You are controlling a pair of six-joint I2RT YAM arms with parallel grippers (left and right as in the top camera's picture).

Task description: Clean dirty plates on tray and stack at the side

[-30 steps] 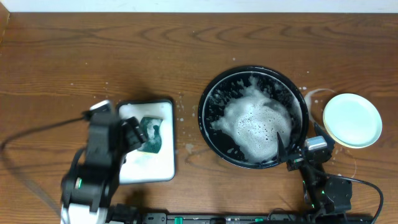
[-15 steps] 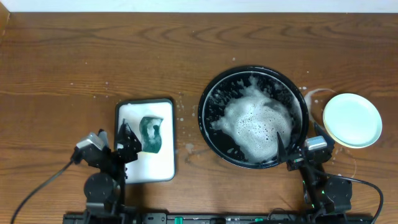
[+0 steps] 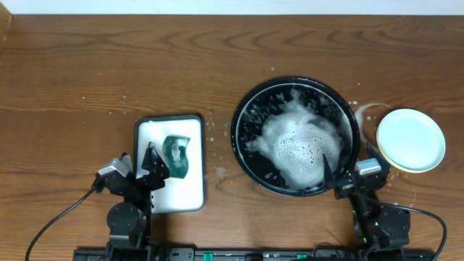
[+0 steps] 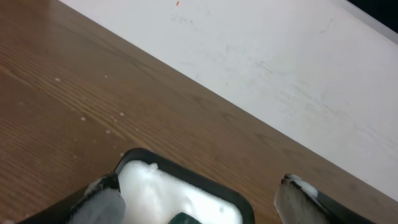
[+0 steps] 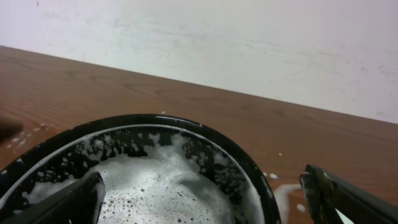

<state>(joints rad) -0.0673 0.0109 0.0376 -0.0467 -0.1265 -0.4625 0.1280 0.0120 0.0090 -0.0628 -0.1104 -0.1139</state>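
The black round tray (image 3: 236,138) holds white foam (image 3: 297,145) that hides its bottom; no plate shows inside it. The plates (image 3: 410,139) sit stacked on the table to the right of the tray, a mint-blue one on top with a yellow edge beneath. My right gripper (image 3: 346,168) is open and empty at the tray's near right rim; in the right wrist view its fingers (image 5: 202,199) frame the foamy tray (image 5: 155,118). My left gripper (image 3: 138,163) is open and empty at the near left of the white tray.
A white rectangular dark-rimmed tray (image 3: 154,134) with a green sponge (image 3: 176,156) lies left of the black tray; it also shows in the left wrist view (image 4: 161,193). Water drops and a wet ring mark the wood near the plates. A white wall runs behind the table.
My left arm has turned its gripper and come down a little by the white tray, still well above the table. The right arm, the plates and the foam have not moved.
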